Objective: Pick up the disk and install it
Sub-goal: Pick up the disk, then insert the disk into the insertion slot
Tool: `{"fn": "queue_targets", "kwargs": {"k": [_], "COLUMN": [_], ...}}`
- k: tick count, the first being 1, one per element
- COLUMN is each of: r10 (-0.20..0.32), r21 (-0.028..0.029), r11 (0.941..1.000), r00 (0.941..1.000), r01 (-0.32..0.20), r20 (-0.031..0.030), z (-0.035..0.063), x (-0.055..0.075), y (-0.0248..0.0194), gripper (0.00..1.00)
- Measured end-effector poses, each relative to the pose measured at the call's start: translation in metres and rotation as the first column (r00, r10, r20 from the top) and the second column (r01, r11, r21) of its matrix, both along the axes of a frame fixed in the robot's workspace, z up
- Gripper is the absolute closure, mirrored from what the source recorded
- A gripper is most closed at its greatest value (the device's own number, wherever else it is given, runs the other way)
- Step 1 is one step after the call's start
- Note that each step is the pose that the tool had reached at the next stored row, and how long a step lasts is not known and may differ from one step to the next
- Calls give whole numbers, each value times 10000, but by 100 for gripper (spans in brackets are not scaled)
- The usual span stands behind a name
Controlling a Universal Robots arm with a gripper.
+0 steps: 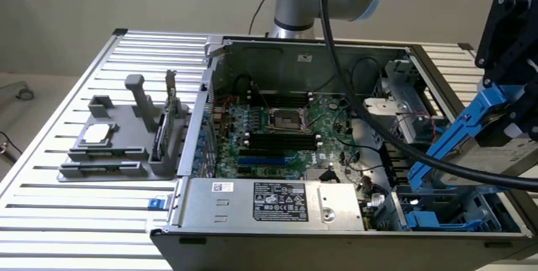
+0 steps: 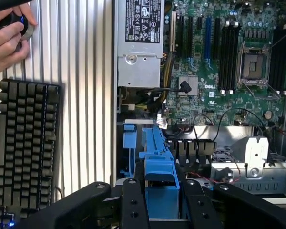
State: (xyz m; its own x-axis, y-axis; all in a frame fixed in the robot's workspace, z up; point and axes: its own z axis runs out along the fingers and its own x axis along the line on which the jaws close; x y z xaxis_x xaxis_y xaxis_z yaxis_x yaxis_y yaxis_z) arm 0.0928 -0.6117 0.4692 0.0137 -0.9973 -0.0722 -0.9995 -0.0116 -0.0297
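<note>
At the exterior view's right, over the open computer case, the gripper held the disk by its blue carrier frame. Wrist view: the two black fingers sat narrow, one on either side of the blue frame, closed against it. The disk was tilted in the exterior view, its upper end near the gripper and its lower end sloping down toward the drive bay in the near corner of the case on that view's right. Could not tell whether the lower end touched the bay. Blue plastic parts were visible inside the bay. A thick black cable ran from the arm across the case and passed in front of the lower part of the disk. Inside the case lay the green motherboard with its CPU socket, and along the near wall sat the silver power supply with a black-and-white label. The case stood on a slatted aluminium table. To the exterior view's left of the case, a grey fixture carried a small square silver chip, well apart from the gripper. Wrist view also showed a black keyboard on the table beside the case, and a person's hand resting on a mouse beyond it.
</note>
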Motion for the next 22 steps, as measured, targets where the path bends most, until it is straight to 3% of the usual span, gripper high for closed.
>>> {"fn": "queue_targets", "kwargs": {"k": [8, 22], "r10": [1, 1], "r21": [-8, -9], "r11": [10000, 10000], "r00": [10000, 10000], "r01": [-1, -1], "r20": [0, -1], "z": [-142, -154], "x": [1, 1], "y": [0, 0], "gripper": [67, 67]}}
